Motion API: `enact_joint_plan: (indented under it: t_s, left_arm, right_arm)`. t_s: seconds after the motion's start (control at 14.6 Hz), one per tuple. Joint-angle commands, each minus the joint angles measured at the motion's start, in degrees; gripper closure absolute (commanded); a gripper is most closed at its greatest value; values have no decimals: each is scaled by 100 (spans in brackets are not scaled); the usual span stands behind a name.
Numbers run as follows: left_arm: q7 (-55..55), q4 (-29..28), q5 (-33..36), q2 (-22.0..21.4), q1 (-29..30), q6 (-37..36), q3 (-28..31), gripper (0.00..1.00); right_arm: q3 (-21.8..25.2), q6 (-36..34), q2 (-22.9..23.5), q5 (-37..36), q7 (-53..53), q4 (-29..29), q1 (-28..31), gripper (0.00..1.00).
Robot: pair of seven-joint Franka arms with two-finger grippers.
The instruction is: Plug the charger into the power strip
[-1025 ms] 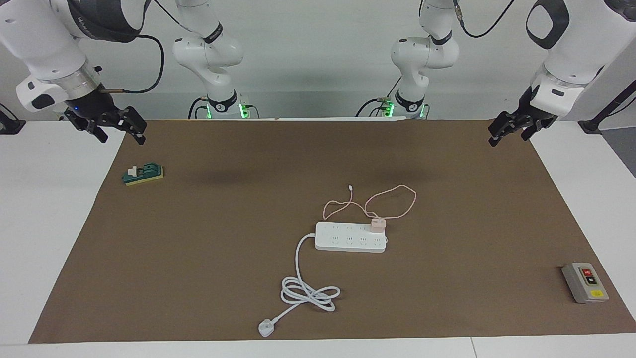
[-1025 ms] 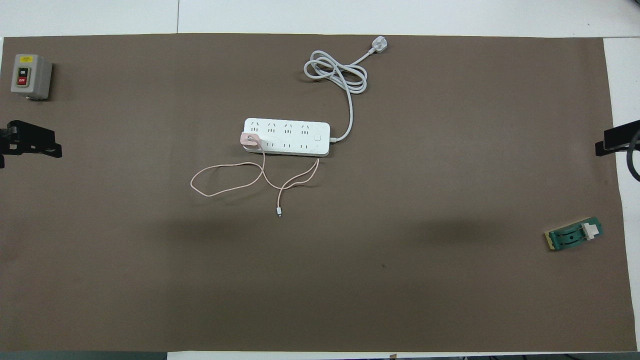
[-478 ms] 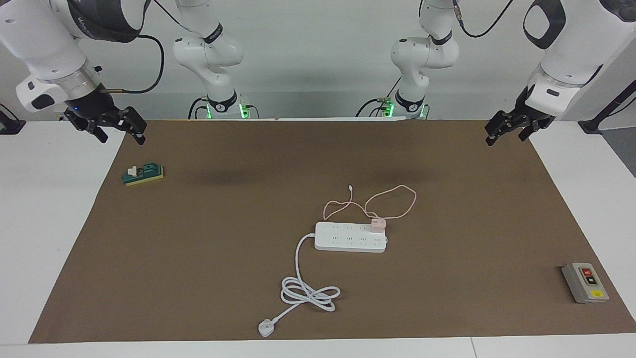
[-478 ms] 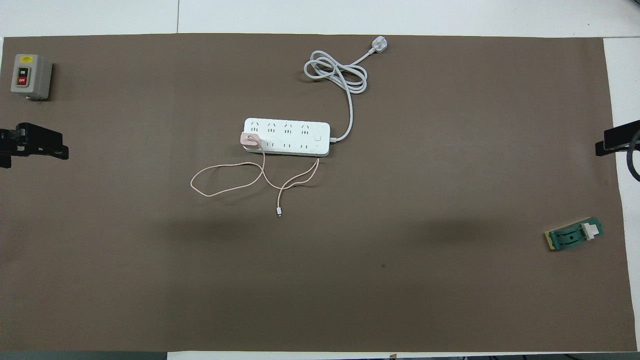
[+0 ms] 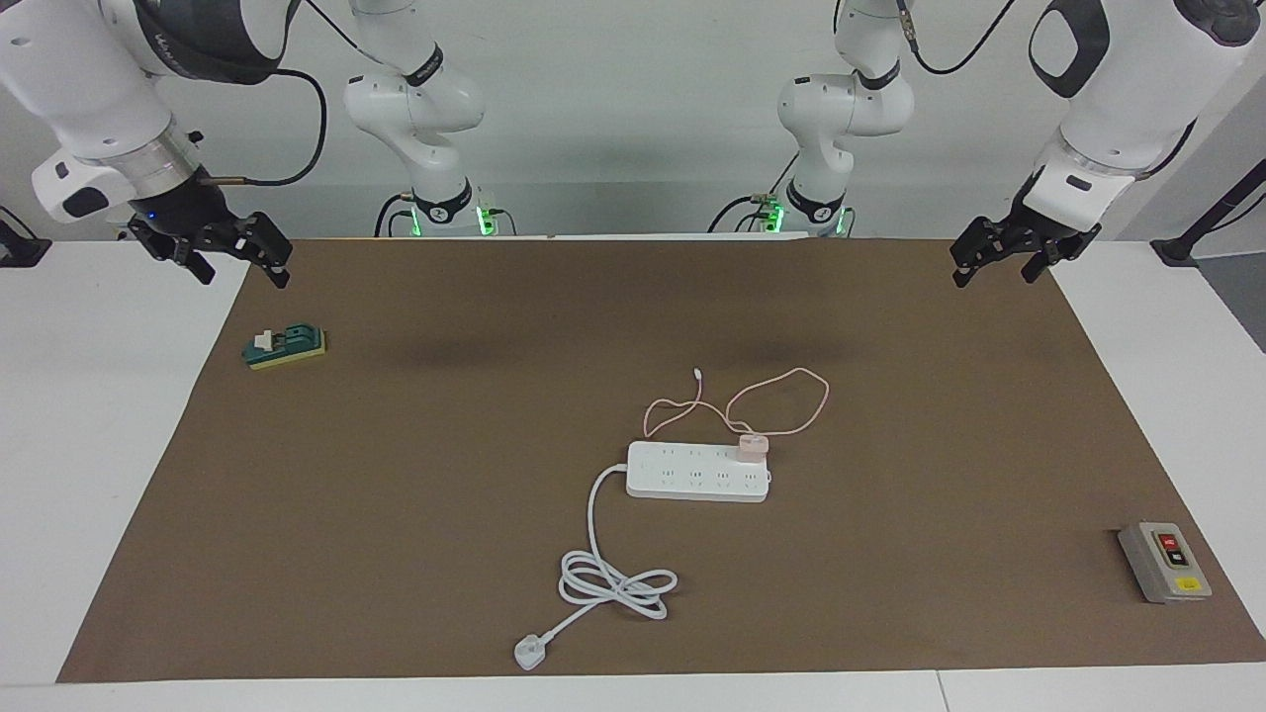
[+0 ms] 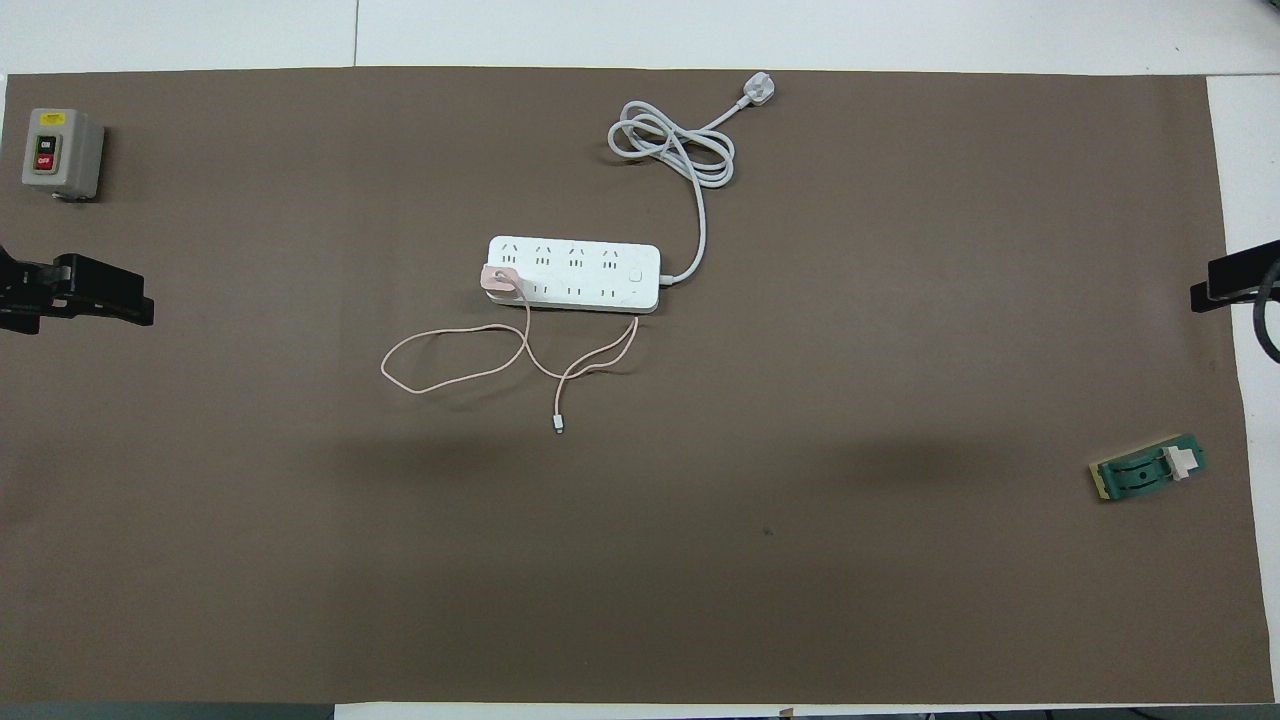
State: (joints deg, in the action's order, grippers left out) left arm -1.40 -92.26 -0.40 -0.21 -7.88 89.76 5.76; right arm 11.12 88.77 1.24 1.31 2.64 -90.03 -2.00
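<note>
The white power strip (image 5: 692,473) (image 6: 580,275) lies flat in the middle of the brown mat. The small pink charger (image 5: 752,447) (image 6: 497,278) stands on the strip's end socket, at the end toward the left arm, in the row nearer to the robots. Its thin pink cable (image 5: 791,381) (image 6: 440,370) loops on the mat, nearer to the robots than the strip. My left gripper (image 5: 994,272) (image 6: 140,305) hangs open and empty over the mat's edge at the left arm's end. My right gripper (image 5: 245,275) (image 6: 1200,295) waits open and empty over the mat's edge at the right arm's end.
The strip's thick white cord coils farther from the robots and ends in a white plug (image 5: 530,653) (image 6: 757,92). A grey box with red and black buttons (image 5: 1165,562) (image 6: 58,152) sits at the left arm's end. A green-and-yellow block (image 5: 285,346) (image 6: 1150,472) lies nearer to the robots than the right gripper.
My left gripper has moved a little inward over the mat, toward the middle of the table. The right arm, the charger and the strip have not moved.
</note>
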Motion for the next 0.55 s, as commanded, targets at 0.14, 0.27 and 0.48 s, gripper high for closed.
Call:
enact_joint_plan:
  t_s: [0.14,0.27,0.48]
  left_arm:
    - [96,-161,-74,-164,-91,-37,65,0]
    - [104,-152,-74,-164,-82,-20,74,0]
    - [113,-143,-74,-155,-82,-2,74,0]
  right_arm:
    - [-14,-80,-106,54,-106,-76,16,0]
    - [-14,-80,-106,54,-106,-76,16,0]
    - [-14,-80,-106,54,-106,-76,16,0]
